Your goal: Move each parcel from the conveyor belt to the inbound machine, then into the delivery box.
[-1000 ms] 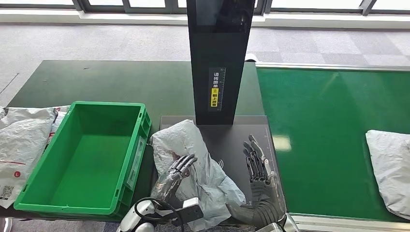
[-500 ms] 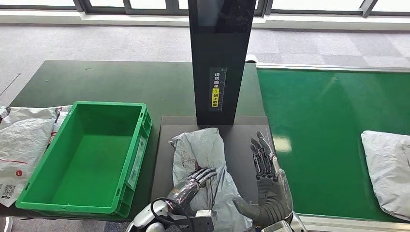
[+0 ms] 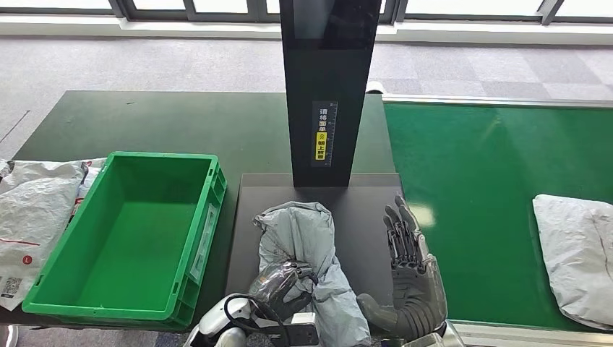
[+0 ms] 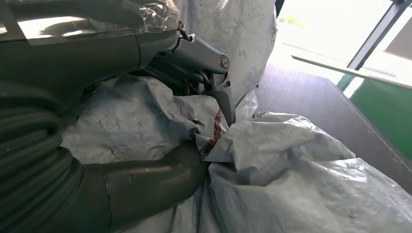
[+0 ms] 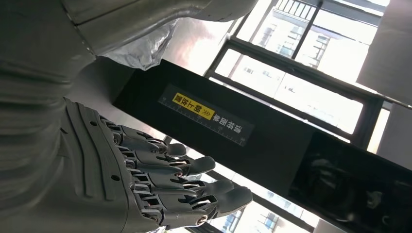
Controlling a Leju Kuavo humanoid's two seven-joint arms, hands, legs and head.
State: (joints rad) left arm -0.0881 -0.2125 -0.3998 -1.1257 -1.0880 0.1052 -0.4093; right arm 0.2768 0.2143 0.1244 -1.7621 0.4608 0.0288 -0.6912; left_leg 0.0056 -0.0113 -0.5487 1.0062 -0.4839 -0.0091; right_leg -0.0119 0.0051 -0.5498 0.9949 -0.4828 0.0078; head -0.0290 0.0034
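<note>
A crumpled grey parcel (image 3: 307,249) lies on the dark flat platform (image 3: 361,210) of the inbound machine, just in front of the machine's tall black column (image 3: 329,87). The left hand (image 3: 283,278) is on the near part of this parcel with its fingers curled into the plastic; in the left wrist view the thumb (image 4: 155,182) and the fingers (image 4: 209,73) pinch a fold of the parcel (image 4: 272,145) between them, so this hand grips the parcel. The parcel's far end points toward the column, and its near end hangs down past the platform's front edge beside the left wrist.

The right hand (image 3: 408,264) stands just to the right of the parcel, over the right part of the platform. Its fingers are straight and apart, pointing away from the robot, and it holds nothing; its thumb (image 3: 372,307) lies close to the parcel's near end, but whether it touches cannot be told. In the right wrist view the stretched fingers (image 5: 184,179) show before the black column (image 5: 243,145) with its yellow label (image 5: 194,107).

To the left of the platform a green box (image 3: 126,235) stands on the dark table (image 3: 144,123). Left of the box lie white parcels (image 3: 32,210). To the right runs the green conveyor belt (image 3: 477,181), with a white parcel (image 3: 575,246) on it at the right edge, well apart from both hands.
</note>
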